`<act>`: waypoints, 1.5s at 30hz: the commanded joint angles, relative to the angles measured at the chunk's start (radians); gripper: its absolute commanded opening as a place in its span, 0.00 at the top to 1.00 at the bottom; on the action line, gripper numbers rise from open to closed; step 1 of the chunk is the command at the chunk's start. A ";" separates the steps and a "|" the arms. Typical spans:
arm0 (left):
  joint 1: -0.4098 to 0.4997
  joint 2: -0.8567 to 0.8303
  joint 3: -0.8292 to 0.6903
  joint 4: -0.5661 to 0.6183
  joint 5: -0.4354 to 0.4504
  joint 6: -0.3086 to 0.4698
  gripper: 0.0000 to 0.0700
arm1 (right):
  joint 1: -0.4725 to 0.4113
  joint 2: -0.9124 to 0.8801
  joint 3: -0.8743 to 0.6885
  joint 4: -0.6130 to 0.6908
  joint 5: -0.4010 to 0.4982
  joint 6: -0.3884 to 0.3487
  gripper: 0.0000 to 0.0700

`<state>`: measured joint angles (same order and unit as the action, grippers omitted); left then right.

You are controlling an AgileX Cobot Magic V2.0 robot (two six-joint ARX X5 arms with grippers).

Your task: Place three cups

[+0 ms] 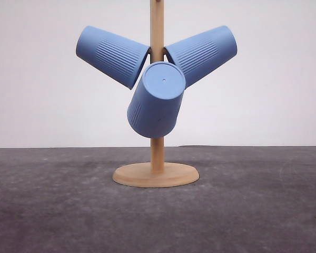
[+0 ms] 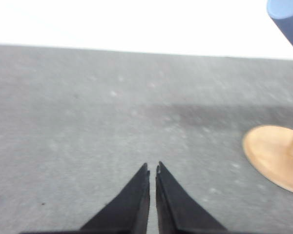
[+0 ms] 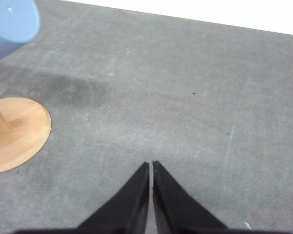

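Grippers first: left gripper [image 2: 152, 168] and right gripper [image 3: 150, 165] hover over bare table [image 1: 263, 211], jaws together, holding nothing. Beyond, all three cups [image 1: 156, 100] hang on the wooden stand [image 1: 156, 174] (at ten, two and six o'clock); placing looks finished.

Both hands are basically pinched closed right now: left hand [image 2: 153, 168] and right hand [image 3: 150, 165] each have their black fingertips nearly touching, holding nothing, angled down.
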<state>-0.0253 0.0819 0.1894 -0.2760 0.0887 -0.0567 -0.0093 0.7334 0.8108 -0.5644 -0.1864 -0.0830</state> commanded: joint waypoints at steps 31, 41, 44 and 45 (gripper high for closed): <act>0.004 -0.079 -0.177 0.096 -0.018 0.011 1.00 | 0.000 0.003 0.008 0.013 0.003 -0.012 0.99; 0.004 -0.079 -0.177 0.096 -0.018 0.011 1.00 | 0.000 -0.153 -0.160 0.085 0.111 -0.069 0.99; 0.004 -0.079 -0.177 0.096 -0.018 0.011 1.00 | -0.002 -0.273 -0.318 0.197 0.146 -0.015 0.99; 0.004 -0.079 -0.177 0.096 -0.018 0.011 1.00 | -0.002 -0.317 -0.373 0.228 0.157 0.007 0.99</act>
<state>-0.0208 0.0051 0.0269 -0.1776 0.0731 -0.0505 -0.0093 0.4432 0.4796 -0.3620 -0.0376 -0.1225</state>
